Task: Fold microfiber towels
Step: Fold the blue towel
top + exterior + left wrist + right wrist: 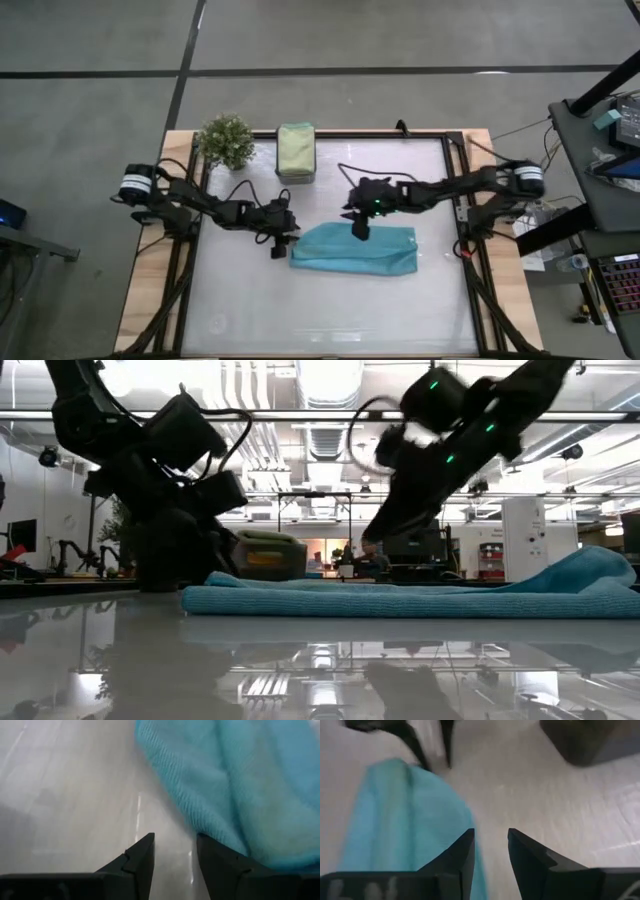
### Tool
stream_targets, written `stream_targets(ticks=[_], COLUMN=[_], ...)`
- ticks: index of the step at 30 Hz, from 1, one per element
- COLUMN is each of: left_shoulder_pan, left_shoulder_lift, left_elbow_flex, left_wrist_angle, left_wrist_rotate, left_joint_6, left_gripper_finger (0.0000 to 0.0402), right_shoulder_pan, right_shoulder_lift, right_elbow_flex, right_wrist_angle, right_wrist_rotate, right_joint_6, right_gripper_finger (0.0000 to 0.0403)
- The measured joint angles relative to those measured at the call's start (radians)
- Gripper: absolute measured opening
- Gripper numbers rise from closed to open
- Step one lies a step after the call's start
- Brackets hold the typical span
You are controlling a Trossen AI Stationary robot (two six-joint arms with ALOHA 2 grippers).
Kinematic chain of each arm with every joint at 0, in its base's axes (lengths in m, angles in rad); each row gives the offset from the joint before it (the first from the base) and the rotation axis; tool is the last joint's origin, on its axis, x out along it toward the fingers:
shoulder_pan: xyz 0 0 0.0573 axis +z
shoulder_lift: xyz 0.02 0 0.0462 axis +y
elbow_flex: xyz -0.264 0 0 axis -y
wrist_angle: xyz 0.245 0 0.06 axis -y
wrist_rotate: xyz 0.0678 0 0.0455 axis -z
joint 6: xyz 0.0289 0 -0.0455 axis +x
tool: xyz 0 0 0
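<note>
A light blue microfiber towel [355, 250] lies folded into a long band on the white table, its length running left to right. My left gripper [278, 245] stands open and low at the towel's left end [200, 795]. Bare table shows between its fingers [175, 837], and the cloth lies beside one finger. My right gripper [360, 230] hovers open over the towel's far long edge [420, 805], slanting down. In the low view it [378, 535] is clear above the cloth [400, 598]. My left gripper has one finger [220, 865] right at the edge of the towel's left end [210, 832], slanting down from the table's left. Whether that finger touches the cloth I cannot tell; nothing lies between the fingers.
A sage green towel [295, 148] lies folded on a small dark box at the table's far edge. A little potted plant [226, 140] stands to the left of it. Bare table [320, 310] stretches on the near side of the blue towel.
</note>
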Motion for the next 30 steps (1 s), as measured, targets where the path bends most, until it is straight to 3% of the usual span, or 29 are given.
stream_targets(ticks=[3,8,21,25,30], left_shoulder_pan=[0.0,0.0,-0.015,-0.018,-0.018], left_shoulder_lift=[0.016,0.013,0.005,0.002,-0.002], left_elbow_flex=[0.005,0.008,0.014,0.017,0.016], left_wrist_angle=[0.06,0.098,0.161,0.16,0.158], left_wrist_rotate=[0.04,0.055,0.071,0.071,0.071], left_joint_6=[0.0,0.001,0.01,0.033,0.034], left_gripper_finger=[0.0132,0.0132,0.0132,0.0132,0.0132], right_shoulder_pan=[-0.025,-0.079,-0.096,-0.093,-0.073], right_shoulder_lift=[0.102,0.247,0.478,0.502,0.494], right_elbow_flex=[0.051,0.157,0.394,0.433,0.456], right_wrist_angle=[0.007,0.013,0.01,0.001,-0.093], right_wrist_rotate=[-0.032,-0.288,-0.628,-0.705,-0.73], right_joint_6=[-0.005,0.044,-0.038,-0.061,-0.078], right_gripper_finger=[0.0108,0.0126,0.0194,0.0187,0.0141])
